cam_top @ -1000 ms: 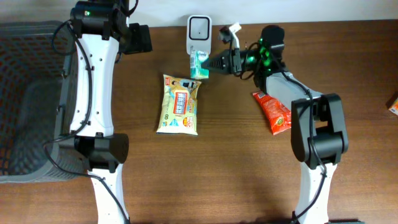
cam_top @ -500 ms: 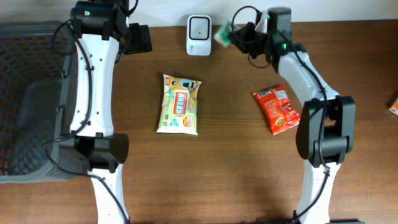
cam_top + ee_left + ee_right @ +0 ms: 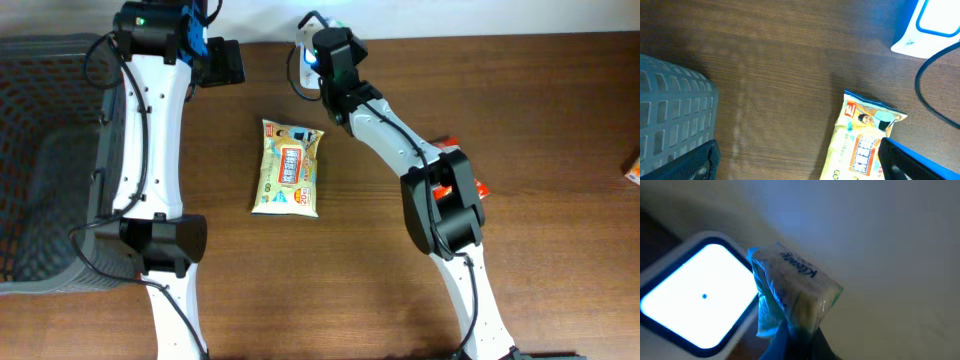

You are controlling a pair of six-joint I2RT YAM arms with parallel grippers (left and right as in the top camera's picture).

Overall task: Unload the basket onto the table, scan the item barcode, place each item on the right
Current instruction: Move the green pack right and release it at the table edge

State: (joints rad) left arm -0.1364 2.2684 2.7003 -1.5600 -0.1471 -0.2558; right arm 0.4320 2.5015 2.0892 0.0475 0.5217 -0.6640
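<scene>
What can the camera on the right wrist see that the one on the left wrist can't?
Only the right wrist view shows the small tissue pack, pinched in the right claw and held beside the scanner, whose window glows white. Only the left wrist view shows the yellow packet lying on the table and the grey basket. Both views share the scanner, which sits at the top corner of the left wrist view.
</scene>
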